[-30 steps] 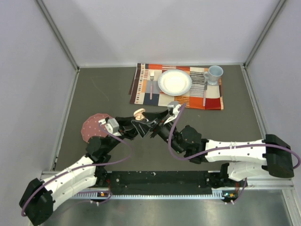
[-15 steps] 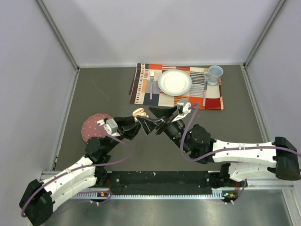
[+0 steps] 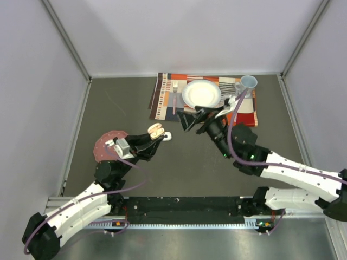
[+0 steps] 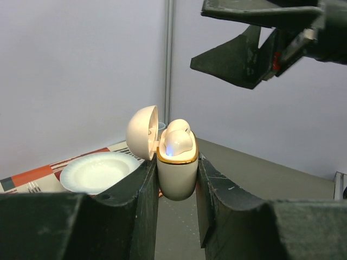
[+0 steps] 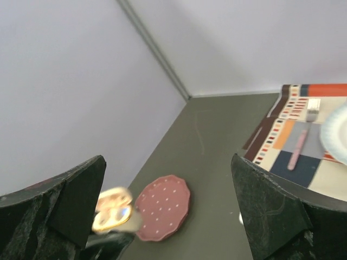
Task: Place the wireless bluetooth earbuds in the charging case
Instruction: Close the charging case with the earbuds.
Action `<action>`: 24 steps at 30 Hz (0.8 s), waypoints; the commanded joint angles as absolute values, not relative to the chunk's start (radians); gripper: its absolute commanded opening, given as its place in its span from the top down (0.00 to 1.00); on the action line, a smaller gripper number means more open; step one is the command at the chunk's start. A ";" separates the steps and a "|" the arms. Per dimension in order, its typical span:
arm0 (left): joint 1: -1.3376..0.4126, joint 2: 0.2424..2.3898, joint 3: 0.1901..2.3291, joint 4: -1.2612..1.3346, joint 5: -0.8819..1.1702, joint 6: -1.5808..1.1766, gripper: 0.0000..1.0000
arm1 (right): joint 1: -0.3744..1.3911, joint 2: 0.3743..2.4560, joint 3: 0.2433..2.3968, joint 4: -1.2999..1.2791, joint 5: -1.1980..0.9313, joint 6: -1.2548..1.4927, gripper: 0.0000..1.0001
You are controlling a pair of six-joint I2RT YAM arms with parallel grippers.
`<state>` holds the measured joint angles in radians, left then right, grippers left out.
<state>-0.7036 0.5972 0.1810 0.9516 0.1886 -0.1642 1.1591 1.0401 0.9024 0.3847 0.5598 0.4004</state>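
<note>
Bright, even, diffuse light w/ soft shadows; charging case (image 5: pixel 112 212) blurred in right wrist view.

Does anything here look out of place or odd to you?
Nothing looks spilled or broken. One oddity: the earbud in the open charging case, pinched by the left gripper, stands above the gold rim and glows blue, so it may not be fully seated.

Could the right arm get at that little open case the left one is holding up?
Probably yes. The left gripper clamps the charging case only by its sides, lid swung open, top bare. The right gripper hangs open nearby with nothing between them.
</note>
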 commanded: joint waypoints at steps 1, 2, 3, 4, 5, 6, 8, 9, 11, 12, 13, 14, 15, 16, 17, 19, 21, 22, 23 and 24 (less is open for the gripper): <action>-0.704 0.577 0.193 0.945 0.160 -0.183 1.00 | 0.985 0.996 1.005 0.074 0.351 0.616 0.01; -0.704 0.575 0.196 0.933 0.156 -0.183 1.00 | 0.900 0.994 1.014 0.055 0.283 0.673 0.01; -0.704 0.574 0.205 0.927 0.163 -0.183 1.00 | 0.849 0.997 1.017 0.039 0.217 0.696 0.01; -0.704 0.575 0.212 0.919 0.166 -0.181 1.00 | 0.812 1.000 1.025 0.006 0.110 0.721 0.01; -0.703 0.574 0.218 0.902 0.167 -0.179 1.00 | 0.742 1.017 1.028 0.003 0.059 0.753 0.01; -0.703 0.574 0.233 0.888 0.178 -0.178 1.00 | 0.711 1.026 1.031 0.002 0.007 0.762 0.01; -0.703 0.575 0.250 0.855 0.189 -0.176 1.00 | 0.625 1.073 1.049 -0.056 -0.150 0.796 0.01; -0.703 0.575 0.265 0.845 0.199 -0.176 1.00 | 0.600 1.092 1.055 -0.066 -0.248 0.801 0.01; -0.703 0.581 0.281 0.830 0.213 -0.176 1.00 | 0.556 1.133 1.077 -0.116 -0.313 0.816 0.01; -0.703 0.586 0.296 0.815 0.222 -0.176 1.00 | 0.523 1.167 1.084 -0.138 -0.349 0.822 0.01; -0.703 0.592 0.302 0.810 0.241 -0.175 1.00 | 0.509 1.180 1.095 -0.155 -0.363 0.828 0.01; -0.703 0.594 0.311 0.808 0.251 -0.176 1.00 | 0.497 1.189 1.097 -0.173 -0.379 0.828 0.01; -0.703 0.604 0.317 0.808 0.264 -0.179 1.00 | 0.474 1.199 1.097 -0.175 -0.403 0.827 0.01; -0.703 0.610 0.322 0.807 0.284 -0.181 1.00 | 0.468 1.201 1.092 -0.175 -0.410 0.824 0.01; -0.703 0.615 0.337 0.804 0.300 -0.181 1.00 | 0.457 1.198 1.089 -0.172 -0.413 0.824 0.01; -0.703 0.633 0.359 0.773 0.342 -0.175 1.00 | 0.446 1.181 1.080 -0.164 -0.405 0.819 0.01; -0.703 0.647 0.396 0.749 0.380 -0.170 1.00 | 0.446 1.169 1.074 -0.141 -0.399 0.815 0.01; -0.703 0.653 0.405 0.730 0.402 -0.172 1.00 | 0.446 1.154 1.063 -0.132 -0.397 0.816 0.01; -0.703 0.658 0.416 0.729 0.431 -0.179 1.00 | 0.446 1.146 1.054 -0.123 -0.399 0.818 0.01; -0.703 0.667 0.417 0.730 0.446 -0.184 1.00 | 0.446 1.135 1.043 -0.080 -0.408 0.819 0.01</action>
<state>-0.7036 0.6495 0.3538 0.7395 0.3340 -0.1707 0.4534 1.2030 1.0428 -0.1753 -0.3595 0.8097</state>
